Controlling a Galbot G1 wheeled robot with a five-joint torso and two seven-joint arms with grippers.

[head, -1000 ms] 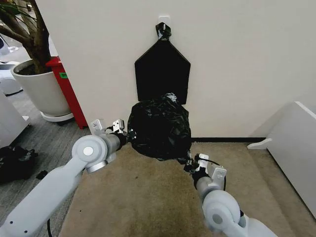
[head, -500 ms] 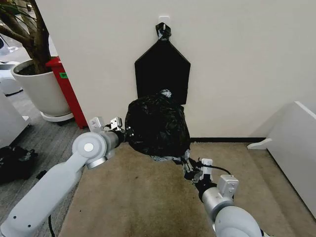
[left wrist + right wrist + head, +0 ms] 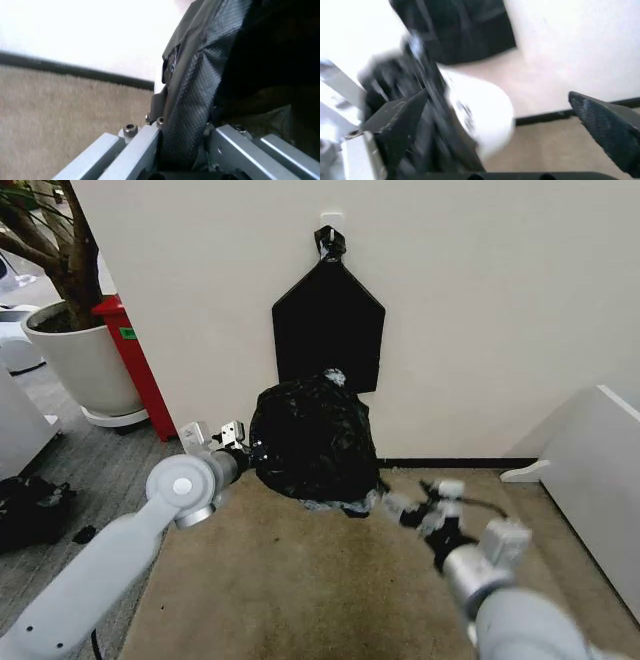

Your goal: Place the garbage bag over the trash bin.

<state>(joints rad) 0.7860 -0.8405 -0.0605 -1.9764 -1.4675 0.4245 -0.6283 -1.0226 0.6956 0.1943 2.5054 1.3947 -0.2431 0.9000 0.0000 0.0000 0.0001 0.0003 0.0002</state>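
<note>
The garbage bag (image 3: pixel 312 442) now sits low against the wall, draped over a rounded shape with its lower edge reaching the carpet (image 3: pixel 300 580). In the right wrist view you can see the trash bin (image 3: pixel 480 112) as a creamy-white curved wall showing beside the black film, so part of it is bare on that side. From the head view the bin itself is hidden under the bag.

Compared with a second ago, the bundle has barely moved, and the right gripper (image 3: pixel 420 505) has left the bag's lower edge and pulled away toward you. Its fingers are spread with nothing between them; the right wrist view shows both dark pads apart with open space in the middle. You can read that as a release on the right side.

The left gripper (image 3: pixel 232 442) is at the bag's left flank, and the left wrist view shows a fold of black film (image 3: pixel 190 112) pinched between its metal fingers, so it is clenched on the bag.

Judging from this, the covering is nearly done but not tidy: the white wall exposed on the right suggests the film may not be pulled evenly around the rim. The flat black bundle (image 3: pixel 328 320) hangs from the wall hook above.
</note>
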